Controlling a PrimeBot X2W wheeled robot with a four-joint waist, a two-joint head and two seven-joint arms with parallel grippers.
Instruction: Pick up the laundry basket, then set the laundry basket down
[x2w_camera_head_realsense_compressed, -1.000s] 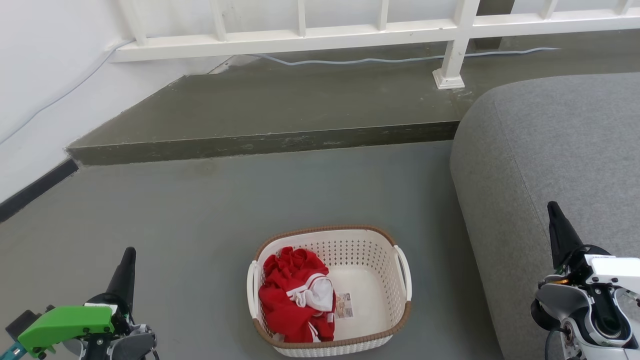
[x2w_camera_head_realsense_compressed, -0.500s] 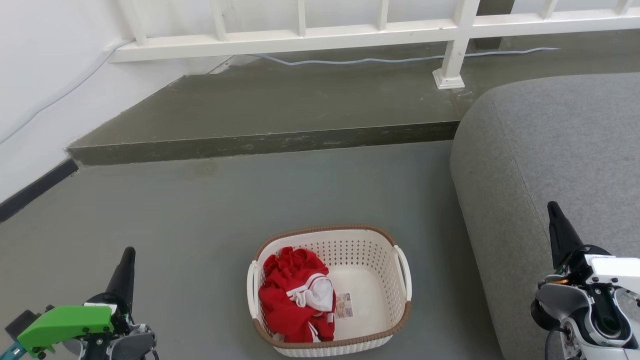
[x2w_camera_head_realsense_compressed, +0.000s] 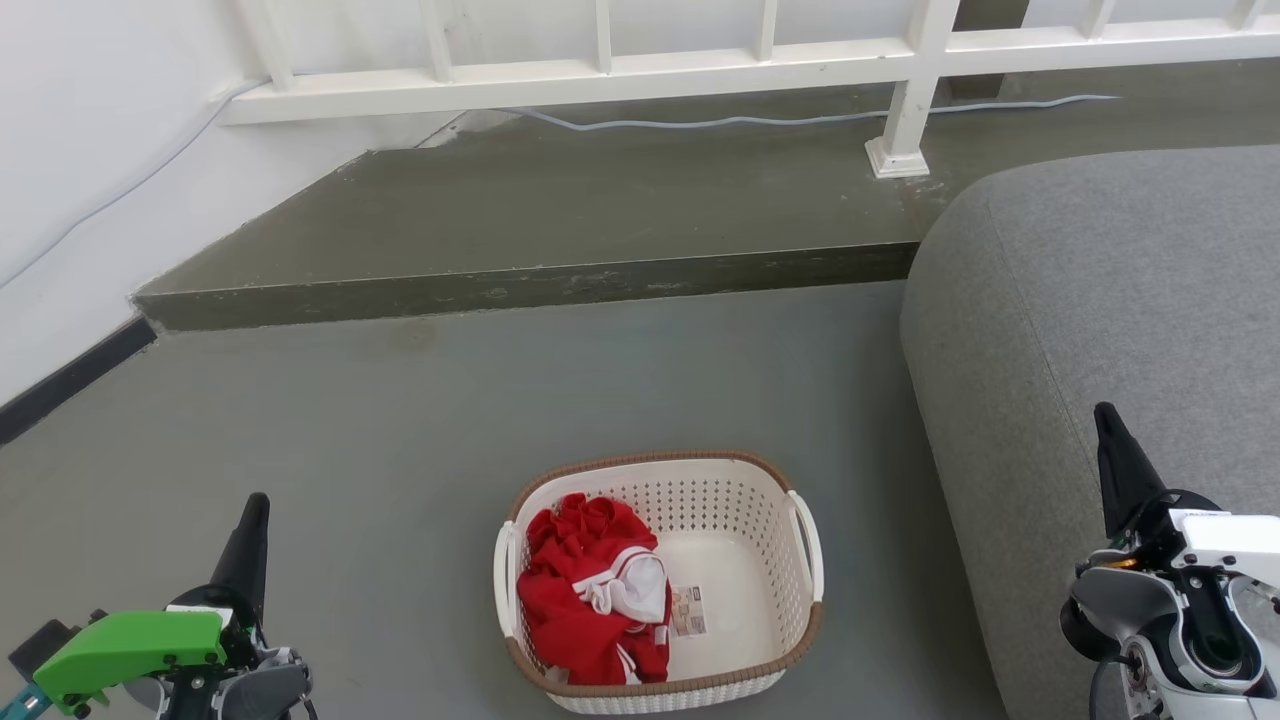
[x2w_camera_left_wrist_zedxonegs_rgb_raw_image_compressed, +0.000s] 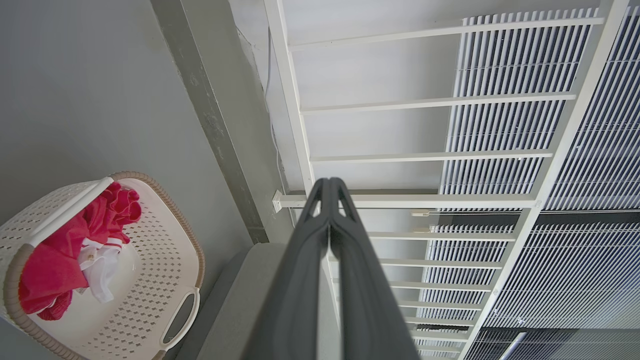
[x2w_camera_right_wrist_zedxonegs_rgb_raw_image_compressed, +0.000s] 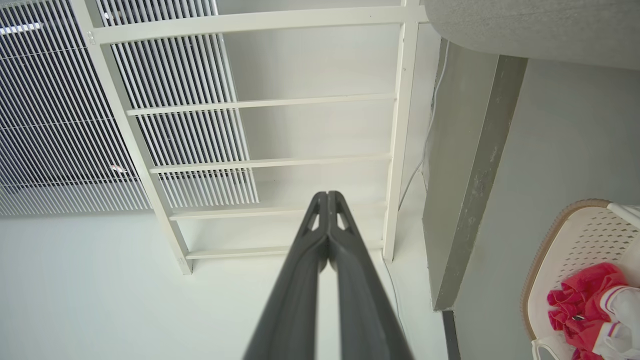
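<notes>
Grey floor: laundry basket lies midway between my left gripper and right gripper, both closed and empty.

Bright even light, soft shadows (wrist views distorted).

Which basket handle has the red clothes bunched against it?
The left white handle of the cream perforated plastic laundry basket: the red-and-white garment lies against it; the right handle has none.
</notes>
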